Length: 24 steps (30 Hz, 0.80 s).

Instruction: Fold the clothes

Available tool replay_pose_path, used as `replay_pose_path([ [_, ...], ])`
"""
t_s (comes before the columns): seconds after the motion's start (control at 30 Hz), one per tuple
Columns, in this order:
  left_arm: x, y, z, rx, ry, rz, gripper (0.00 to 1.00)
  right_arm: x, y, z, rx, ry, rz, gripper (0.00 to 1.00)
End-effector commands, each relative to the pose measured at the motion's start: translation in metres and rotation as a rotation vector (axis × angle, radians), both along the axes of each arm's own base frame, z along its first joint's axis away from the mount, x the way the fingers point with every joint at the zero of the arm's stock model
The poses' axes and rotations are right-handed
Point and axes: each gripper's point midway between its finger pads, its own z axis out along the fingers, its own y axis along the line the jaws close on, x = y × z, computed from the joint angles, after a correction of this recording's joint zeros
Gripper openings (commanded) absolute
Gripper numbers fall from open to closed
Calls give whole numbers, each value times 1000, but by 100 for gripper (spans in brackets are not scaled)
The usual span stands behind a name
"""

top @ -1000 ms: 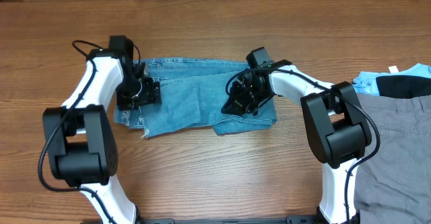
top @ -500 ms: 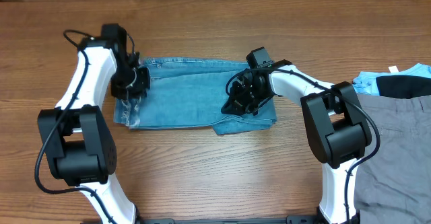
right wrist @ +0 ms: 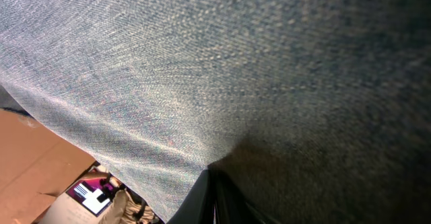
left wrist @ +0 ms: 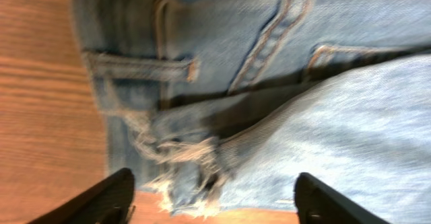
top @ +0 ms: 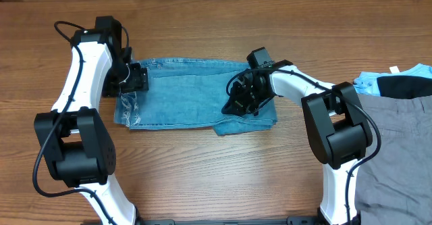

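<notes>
The light blue jeans (top: 189,93) lie folded in a flat band across the middle of the table. My left gripper (top: 133,80) hovers over their left end, open and empty. In the left wrist view the frayed hems (left wrist: 182,173) rest on the waistband between my spread fingers (left wrist: 212,210). My right gripper (top: 239,103) sits on the right end of the jeans, shut and empty, its tips against the denim. In the right wrist view the denim (right wrist: 202,69) fills the frame above the closed jaws (right wrist: 214,200).
Plain grey trousers (top: 398,144) lie at the right edge of the table, with a black garment (top: 405,86) and a pale-blue garment (top: 368,82) above them. The table (top: 202,178) is bare wood.
My left gripper let go of the leg end, which now lies flat on the left end of the jeans, and drew back up and left. The right arm has not moved.
</notes>
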Motion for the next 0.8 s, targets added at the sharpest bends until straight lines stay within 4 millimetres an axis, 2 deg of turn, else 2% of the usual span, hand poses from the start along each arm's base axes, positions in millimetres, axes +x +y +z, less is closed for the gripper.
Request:
replay_pose_path([
  [0.0, 1, 15, 22, 73, -32, 1, 80, -16, -27, -45, -141, 103, -47, 5],
  [0.1, 7, 5, 37, 18, -58, -11, 77, -16, -28, -45, -145, 104, -47, 5],
  [0.17, 17, -15, 51, -82, -103, -29, 74, -15, -28, -45, -144, 101, -47, 5],
  [0.27, 32, -57, 68, -277, -181, -86, 68, -15, -27, -45, -143, 99, -47, 5],
  [0.3, 35, -67, 71, -317, -198, -102, 62, -15, -27, -45, -143, 97, -48, 5],
  [0.37, 40, -80, 70, -331, -218, -131, 37, -15, -27, -45, -143, 97, -48, 5],
  [0.4, 42, -85, 68, -324, -225, -147, 19, -15, -27, -45, -143, 98, -48, 5],
  [0.43, 42, -90, 65, -324, -225, -157, 7, -15, -27, -45, -142, 98, -47, 5],
  [0.47, 41, -95, 61, -326, -222, -161, 4, -15, -27, -45, -143, 97, -48, 5],
  [0.6, 29, -114, 34, -336, -171, -187, 4, -15, -27, -45, -143, 97, -48, 5],
  [0.77, 6, -135, -18, -351, -125, -248, 4, -15, -27, -45, -142, 97, -47, 6],
])
